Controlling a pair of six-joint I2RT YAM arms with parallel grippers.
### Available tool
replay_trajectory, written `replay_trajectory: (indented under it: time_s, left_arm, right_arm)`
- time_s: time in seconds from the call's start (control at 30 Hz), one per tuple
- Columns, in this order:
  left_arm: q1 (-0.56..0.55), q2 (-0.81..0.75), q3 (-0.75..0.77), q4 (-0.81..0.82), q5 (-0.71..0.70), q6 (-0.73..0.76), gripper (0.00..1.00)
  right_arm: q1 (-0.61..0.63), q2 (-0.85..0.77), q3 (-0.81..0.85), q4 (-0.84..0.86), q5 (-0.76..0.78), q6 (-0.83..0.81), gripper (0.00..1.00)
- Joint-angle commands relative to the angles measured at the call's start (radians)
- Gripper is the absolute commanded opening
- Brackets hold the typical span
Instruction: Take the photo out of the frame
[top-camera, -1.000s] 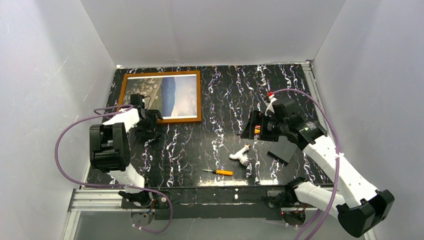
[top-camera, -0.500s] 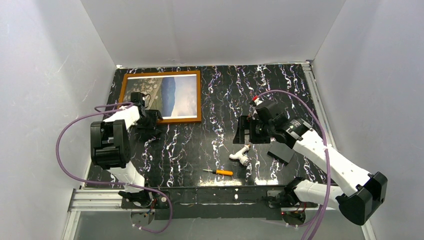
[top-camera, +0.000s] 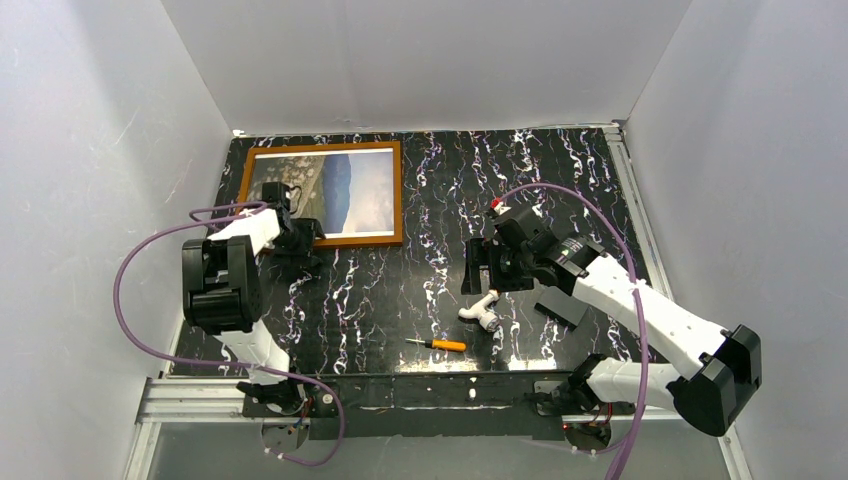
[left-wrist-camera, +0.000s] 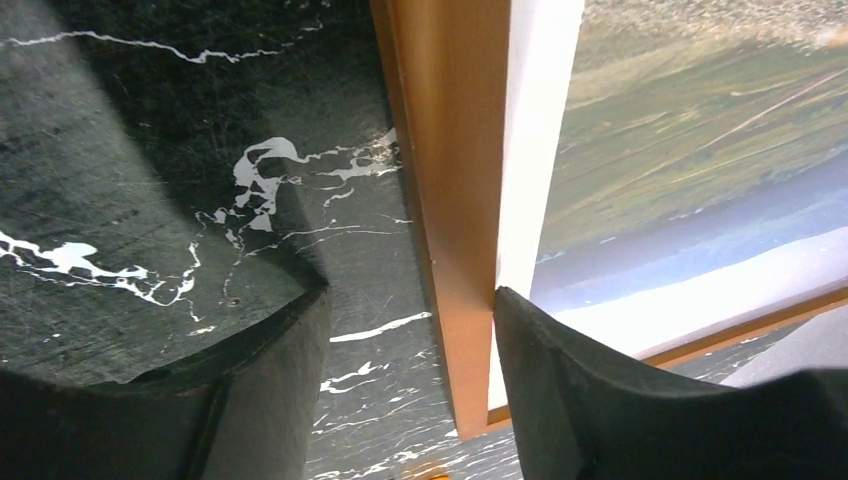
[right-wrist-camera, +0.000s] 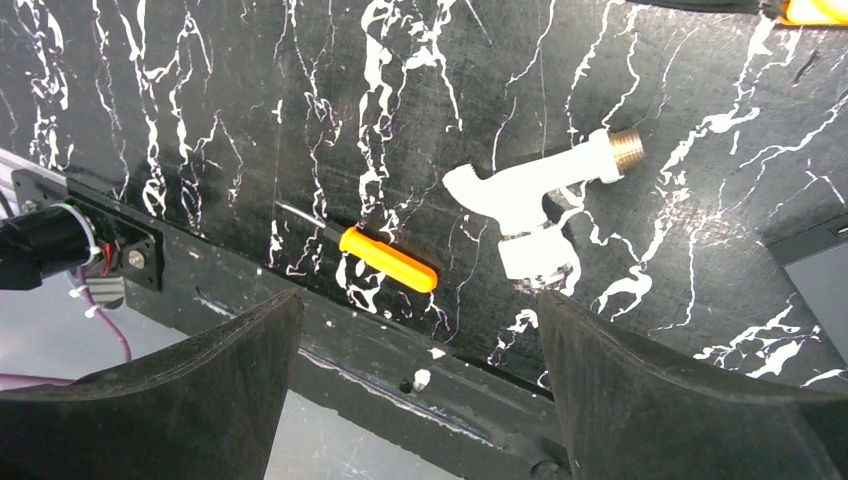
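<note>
At the near side of the black marbled table (top-camera: 420, 200), a small screwdriver (top-camera: 441, 344) with an orange handle is seen lying flat. Just beyond it a white plastic tap piece (top-camera: 481, 310) with a brass thread is lying, near the screwdriver but apart from it. To the right of the tap a small dark grey panel (top-camera: 563, 300) is lying flat on the table.

The right gripper (top-camera: 482, 268) is held above the table, just beyond the tap. In the right wrist view its fingers (right-wrist-camera: 200, 400) are spread wide and nothing is held between them. The screwdriver (right-wrist-camera: 386, 259) and the tap (right-wrist-camera: 545, 205) are seen on the table beneath the gap.

Farther away, on the left, the left gripper (top-camera: 295, 245) is placed low at the near left part of the frame (top-camera: 398, 195). In the left wrist view its jaws are apart, and one wooden rail of the frame (left-wrist-camera: 445, 200) passes between them. One finger (left-wrist-camera: 260, 380) is over the bare table outside the rail, with a gap to the wood. The other finger (left-wrist-camera: 600, 390) is on the inner side, over the photo (left-wrist-camera: 680, 170), with its tip close against the rail. Whether it touches the paper cannot be told.

The frame is lying flat at the far left of the table, face up. The photo (top-camera: 340, 190) is inside it, with its white border against the wood.
</note>
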Motion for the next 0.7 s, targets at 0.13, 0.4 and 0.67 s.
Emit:
replay_trajectory:
  time_s: [0.13,0.4,0.67]
  left_arm:
    - [-0.01,0.1,-0.021,-0.207,-0.177,-0.009,0.41]
    - [-0.018,0.127,0.02,-0.241,-0.186,0.056,0.13]
    - [-0.021,0.052,0.011,-0.353,-0.169,0.153,0.0]
  right_arm:
    - [0.037,0.017,0.076,-0.021,0.137,-0.032,0.94]
    - [0.062,0.054,0.11,-0.079,0.236,-0.074,0.95]
    - [0.102,0.042,0.064,0.018,0.373,-0.223,0.98]
